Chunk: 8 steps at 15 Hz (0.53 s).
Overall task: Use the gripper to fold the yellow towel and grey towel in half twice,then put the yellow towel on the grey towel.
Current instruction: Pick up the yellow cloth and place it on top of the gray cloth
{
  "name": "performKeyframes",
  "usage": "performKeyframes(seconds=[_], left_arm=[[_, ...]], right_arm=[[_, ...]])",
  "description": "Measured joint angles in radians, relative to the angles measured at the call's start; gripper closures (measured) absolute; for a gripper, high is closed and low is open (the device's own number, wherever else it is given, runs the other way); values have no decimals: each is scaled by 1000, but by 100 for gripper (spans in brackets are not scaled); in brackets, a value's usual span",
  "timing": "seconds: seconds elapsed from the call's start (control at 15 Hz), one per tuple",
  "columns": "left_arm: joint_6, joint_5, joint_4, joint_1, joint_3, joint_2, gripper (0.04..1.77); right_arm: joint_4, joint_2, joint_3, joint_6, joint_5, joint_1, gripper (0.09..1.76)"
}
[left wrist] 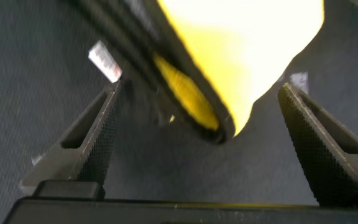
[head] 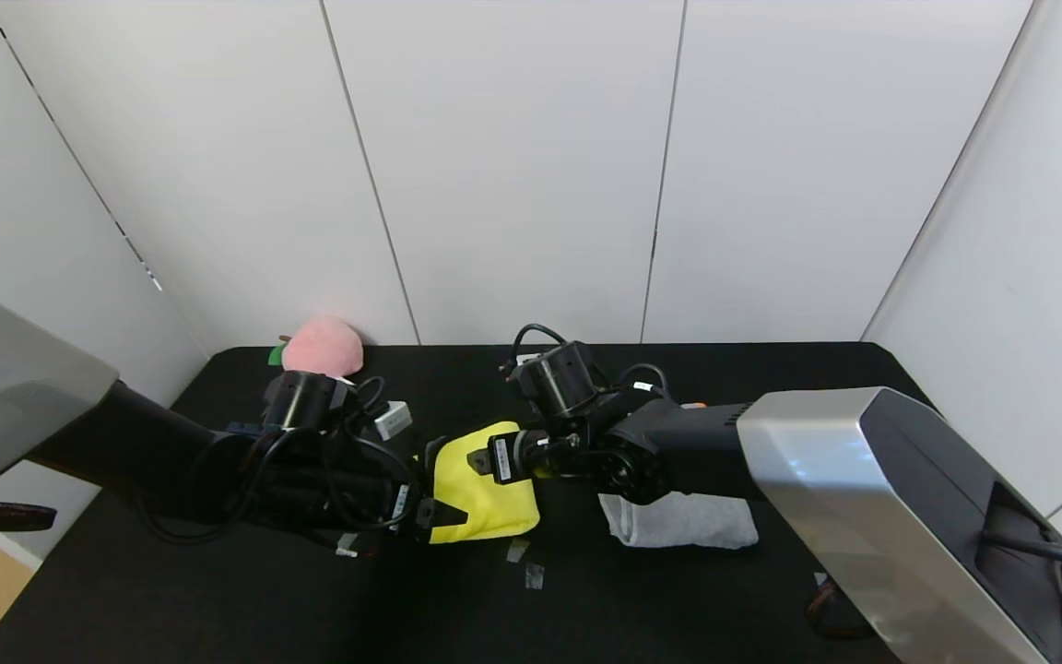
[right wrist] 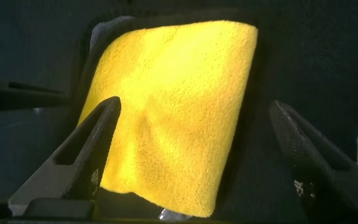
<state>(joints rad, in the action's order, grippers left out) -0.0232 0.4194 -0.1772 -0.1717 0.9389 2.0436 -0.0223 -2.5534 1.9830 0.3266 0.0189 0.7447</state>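
A matte black table (head: pixel 218 599) fills the lower part of the head view, enclosed on three sides by plain white wall panels (head: pixel 513 166) with thin dark seams. At the far left corner of the table sits a pink plush peach (head: pixel 324 347) with a small green leaf, soft and rounded. In front of it, the robot's black left arm reaches across the table, and the left gripper (head: pixel 427 487) sits at the left edge of the bright yellow fleecy towel (head: pixel 485 498); its dark ribbed fingers (left wrist: pixel 95 134) are spread wide, released, with a dark-edged corner of the towel drooping between them but not pinched. The yellow towel lies folded into a compact squarish pad near the table's centre, its nap fuzzy and thick. The right gripper (head: pixel 480 461) hovers over the towel's far edge, its textured fingers (right wrist: pixel 92 149) likewise spread apart and gripping nothing. Two small scraps of clear tape (head: pixel 525 563) lie on the table just in front of the towel. To the right, partly under the right arm's black and silver housing, lies the grey terry towel (head: pixel 688 521), folded into a flat oblong, well apart from the yellow one.
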Motion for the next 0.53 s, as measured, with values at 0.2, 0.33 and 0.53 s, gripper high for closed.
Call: performKeyframes(seconds=[0.2, 0.33, 0.53], left_arm=[[-12, -1, -12, 1, -58, -3, 9], [-14, 1, -15, 1, -71, -3, 9], [-14, 4, -15, -3, -73, 1, 9]], right_arm=[[6, -14, 5, -1, 0, 7, 14], [7, -20, 7, -1, 0, 13, 14], [13, -28, 9, -3, -2, 15, 14]])
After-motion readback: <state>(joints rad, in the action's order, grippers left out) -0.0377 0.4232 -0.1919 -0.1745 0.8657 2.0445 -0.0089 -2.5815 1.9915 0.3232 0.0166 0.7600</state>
